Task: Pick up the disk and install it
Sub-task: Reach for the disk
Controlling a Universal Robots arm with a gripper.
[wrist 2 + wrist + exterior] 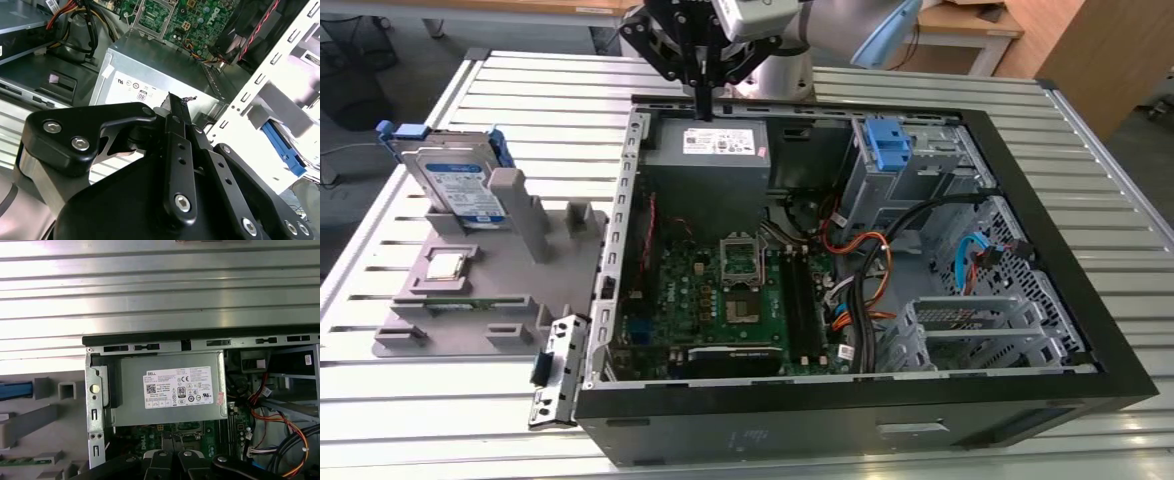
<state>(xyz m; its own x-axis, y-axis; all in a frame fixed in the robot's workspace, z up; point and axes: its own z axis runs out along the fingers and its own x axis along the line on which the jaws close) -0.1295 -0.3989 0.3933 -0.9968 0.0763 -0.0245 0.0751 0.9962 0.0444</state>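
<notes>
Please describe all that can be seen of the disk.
The disk is a flat silver rectangle, metal by its look, with a white label and a blue band, framed by a blue plastic bracket. It stands on edge, tilted, in the grey holder at the exterior view's left, outside the computer case. Only the holder touches it; the tool hangs apart, over the case.

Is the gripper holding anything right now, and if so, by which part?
Nothing is held. The gripper hangs shut and empty over the power supply, while the disk sits untouched in the grey holder at the exterior view's left.
</notes>
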